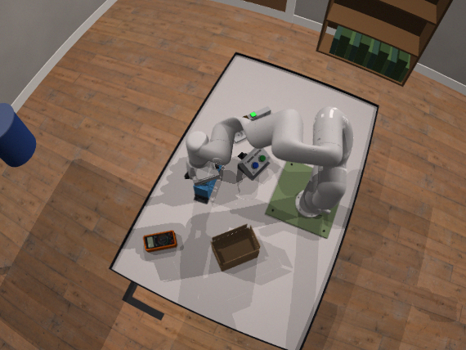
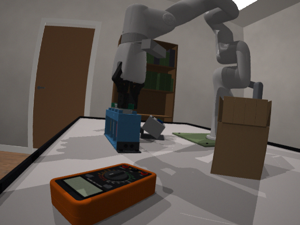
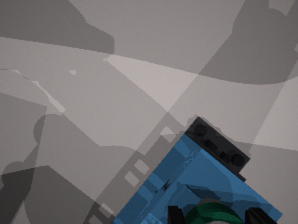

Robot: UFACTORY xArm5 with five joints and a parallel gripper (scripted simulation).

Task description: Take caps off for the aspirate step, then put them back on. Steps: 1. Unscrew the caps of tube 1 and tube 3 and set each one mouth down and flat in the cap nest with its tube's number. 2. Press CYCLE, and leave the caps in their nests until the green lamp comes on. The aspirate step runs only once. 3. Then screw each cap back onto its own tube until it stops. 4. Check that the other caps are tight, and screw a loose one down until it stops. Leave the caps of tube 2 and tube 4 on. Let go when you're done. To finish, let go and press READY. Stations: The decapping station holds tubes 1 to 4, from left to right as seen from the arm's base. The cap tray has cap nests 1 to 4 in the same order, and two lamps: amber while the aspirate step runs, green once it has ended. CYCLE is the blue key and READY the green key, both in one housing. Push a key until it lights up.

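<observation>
The blue decapping station (image 1: 204, 191) (image 2: 122, 129) (image 3: 200, 180) stands on the white table. My gripper (image 1: 207, 175) (image 2: 127, 103) (image 3: 216, 219) points straight down over the station's top. It is shut on a green tube cap (image 3: 210, 211) that sits on its tube. I cannot tell which tube number it is. Another green cap (image 2: 113, 104) shows beside the fingers. The key housing (image 1: 251, 164) (image 2: 153, 126) carries the blue CYCLE key (image 1: 256, 165) and the green READY key (image 1: 262, 158). The cap tray (image 1: 262, 112) lies behind my arm, and its green lamp (image 1: 253, 114) is lit.
An open cardboard box (image 1: 235, 246) (image 2: 240, 136) stands near the front of the table. An orange multimeter (image 1: 159, 240) (image 2: 102, 187) lies at the front left. My arm's base sits on a green plate (image 1: 286, 192). A bookshelf stands beyond the table.
</observation>
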